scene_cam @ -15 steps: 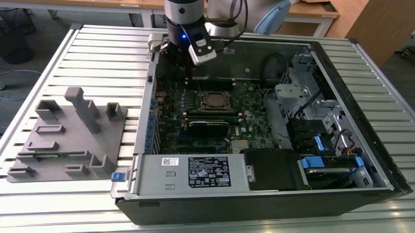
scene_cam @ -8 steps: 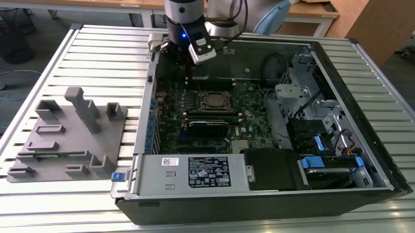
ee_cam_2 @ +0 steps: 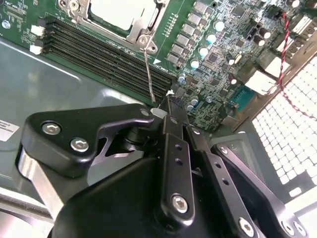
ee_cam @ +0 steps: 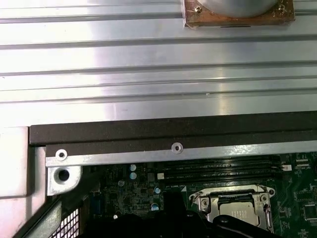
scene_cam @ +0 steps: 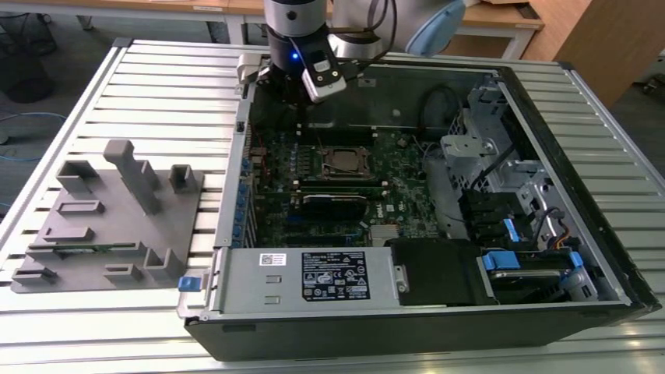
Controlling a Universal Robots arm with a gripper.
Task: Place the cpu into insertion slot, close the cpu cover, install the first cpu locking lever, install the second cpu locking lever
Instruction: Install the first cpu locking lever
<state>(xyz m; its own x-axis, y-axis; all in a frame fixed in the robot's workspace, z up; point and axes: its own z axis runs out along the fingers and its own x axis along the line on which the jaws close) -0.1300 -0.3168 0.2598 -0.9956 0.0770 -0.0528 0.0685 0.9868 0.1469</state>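
Jaws stand drawn in to a narrow pinch on the gripper (ee_cam_2: 168,110), and the free end of a locking lever (ee_cam_2: 148,74) meets the black fingertips there (gripped between them, as far as the second wrist view lets one judge). That lever is a thin silvery wire rod hinged at a corner of the socket. Its long axis runs from that corner straight toward the gripper, crossing the long black memory slots (ee_cam_2: 99,49) roughly at right angles, with the free end raised off the board. The cpu (ee_cam_2: 121,10), a flat square with a pale metal top, sits in the insertion slot (scene_cam: 345,176). The cpu cover (ee_cam_2: 134,30), a silvery frame, lies down over its edges so the top shows through the window. All this is inside an open computer case (scene_cam: 416,339) lying on a slatted metal table (scene_cam: 156,86). The case holds the green board (scene_cam: 406,195), a label-bearing power supply box (scene_cam: 311,276) and a drive bay with blue tabs (scene_cam: 519,261). On the exterior view's left, beside the case, a grey fixture tray (scene_cam: 104,226) carries a narrow green strip (scene_cam: 83,248) in one groove.
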